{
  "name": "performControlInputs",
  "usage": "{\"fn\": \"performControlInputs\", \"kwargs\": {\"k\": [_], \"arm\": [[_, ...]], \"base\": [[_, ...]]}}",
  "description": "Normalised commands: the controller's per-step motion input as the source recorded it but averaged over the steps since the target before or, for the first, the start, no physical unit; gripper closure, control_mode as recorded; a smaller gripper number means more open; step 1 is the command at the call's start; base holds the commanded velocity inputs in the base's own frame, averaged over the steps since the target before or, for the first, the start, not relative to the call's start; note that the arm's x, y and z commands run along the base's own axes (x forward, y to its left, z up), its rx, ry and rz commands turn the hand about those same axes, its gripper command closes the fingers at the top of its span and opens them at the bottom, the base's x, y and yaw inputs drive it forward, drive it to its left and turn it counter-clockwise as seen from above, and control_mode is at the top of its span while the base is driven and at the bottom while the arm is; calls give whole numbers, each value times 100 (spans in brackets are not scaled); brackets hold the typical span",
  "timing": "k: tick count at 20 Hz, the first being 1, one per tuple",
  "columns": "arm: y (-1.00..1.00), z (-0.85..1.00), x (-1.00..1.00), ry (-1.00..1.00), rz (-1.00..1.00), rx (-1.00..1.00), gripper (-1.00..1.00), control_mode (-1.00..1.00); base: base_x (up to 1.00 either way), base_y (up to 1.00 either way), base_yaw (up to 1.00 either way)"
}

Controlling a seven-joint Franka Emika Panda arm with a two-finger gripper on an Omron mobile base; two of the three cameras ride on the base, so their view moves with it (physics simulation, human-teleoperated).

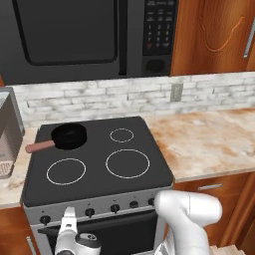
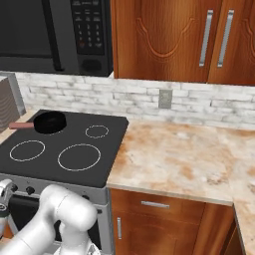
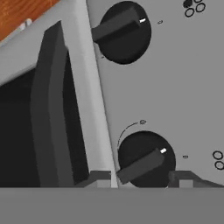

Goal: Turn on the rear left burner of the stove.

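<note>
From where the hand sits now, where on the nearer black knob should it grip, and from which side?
Probably the raised bar across the nearer knob, coming straight at the silver front panel. The bar is the one part standing proud of the round face, and it lies slanted in the hand view, white mark at its upper end. The hand, open, already straddles it; fingers should close across the bar's narrow sides.

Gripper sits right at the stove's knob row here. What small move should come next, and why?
Probably ease the gripper straight forward. In the hand view its open fingertips stand either side of the near knob, not yet around its bar. Once around it, close and turn. The skillet sits on the rear left burner.
</note>
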Motion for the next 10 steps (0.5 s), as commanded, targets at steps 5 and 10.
{"fn": "performControlInputs", "kwargs": {"k": [5,10], "arm": [[0,-76,31,-15,44,-17,100,-100],[0,-76,20,-30,23,-16,100,-100]], "base": [[0,0,0],[0,0,0]]}}
